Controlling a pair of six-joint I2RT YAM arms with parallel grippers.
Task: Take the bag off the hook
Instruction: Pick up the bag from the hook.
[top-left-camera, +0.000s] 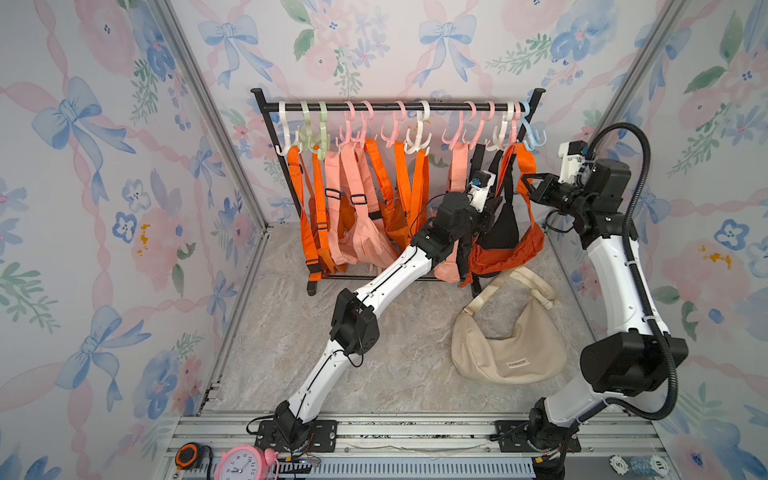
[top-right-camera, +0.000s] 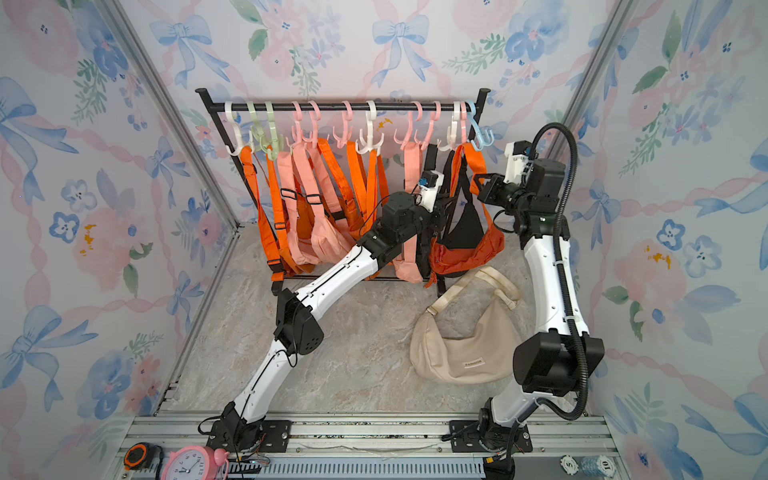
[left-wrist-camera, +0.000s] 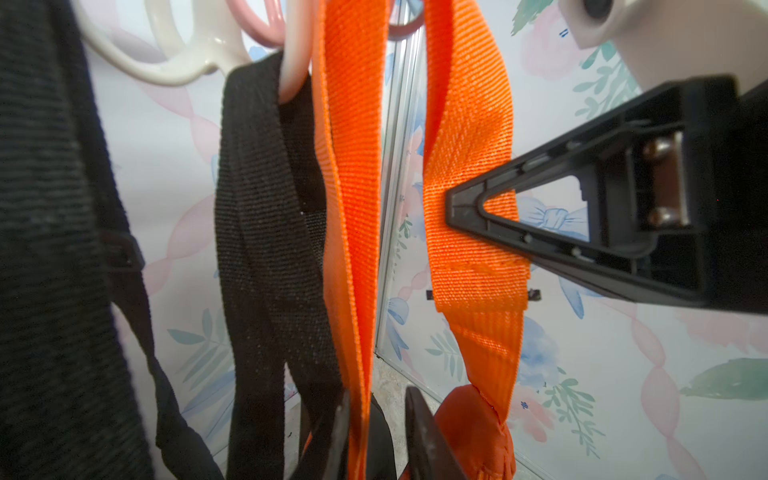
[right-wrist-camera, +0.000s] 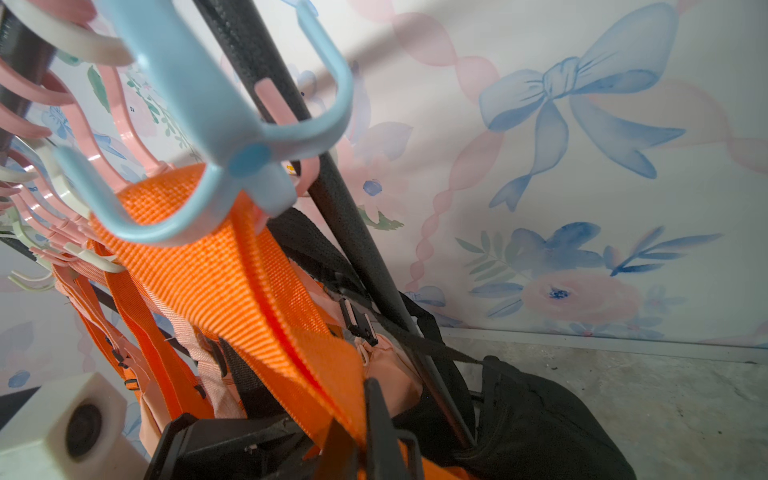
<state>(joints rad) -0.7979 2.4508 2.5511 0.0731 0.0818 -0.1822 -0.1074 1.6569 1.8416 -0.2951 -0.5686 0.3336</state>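
The orange bag (top-left-camera: 509, 253) seems limp and light, so we take its strap (left-wrist-camera: 469, 166): right pincer (top-left-camera: 524, 183) clamped there, left pincer (left-wrist-camera: 380, 438) apart.

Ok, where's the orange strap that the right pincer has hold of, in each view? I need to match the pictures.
In both top views: orange strap hangs at the right end of the rail.
Left wrist: the strap leg crossed by a black pincer.
Right wrist: the broad band under the blue hook.
Shared landmark: the right pincer, shut on it in all four.
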